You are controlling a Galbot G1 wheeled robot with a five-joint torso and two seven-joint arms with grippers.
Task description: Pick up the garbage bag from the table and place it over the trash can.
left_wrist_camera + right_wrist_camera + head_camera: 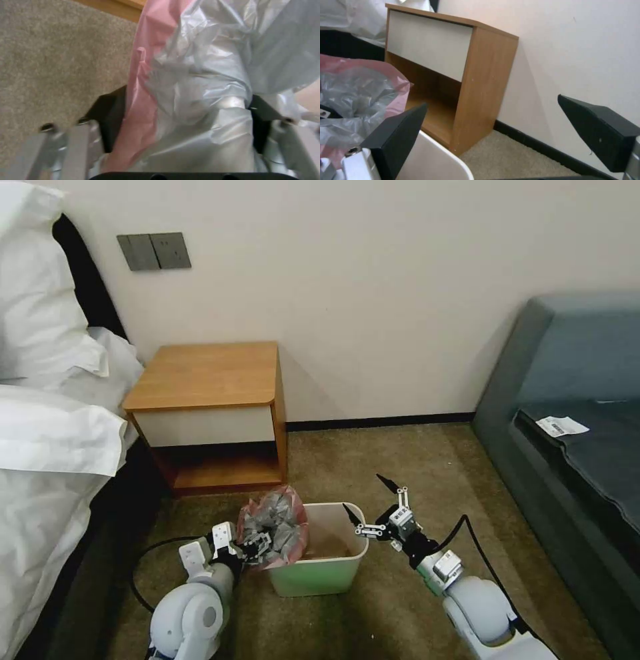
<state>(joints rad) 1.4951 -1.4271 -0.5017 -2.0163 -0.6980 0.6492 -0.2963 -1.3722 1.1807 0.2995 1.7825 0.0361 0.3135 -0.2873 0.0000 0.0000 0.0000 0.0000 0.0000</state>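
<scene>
Pickup looks done: the garbage bag (273,527) is off the worktop (207,377) and sits bunched in the left gripper (257,545), just at the left rim of the trash can (319,553). Left wrist view shows both dark fingers (108,117) either side of the crumpled grey plastic w/ pink rim, i.e. clamped on the bag. Right gripper (365,507) hangs above the can's right rim, jaws spread wide apart, holding nothing; in its wrist view the two black fingers (398,140) frame the nightstand and wall, bag to one side. Left to do, by my read: bag still a wad, mouth not opened, not stretched round the rim, so the fitting step is all ahead & prob needs both grippers. Containers: can stands upright on the carpet, no liner in it, inside looks bare as far as visible. Worktop bare on top; lower shelf open, nothing seen on it.
</scene>
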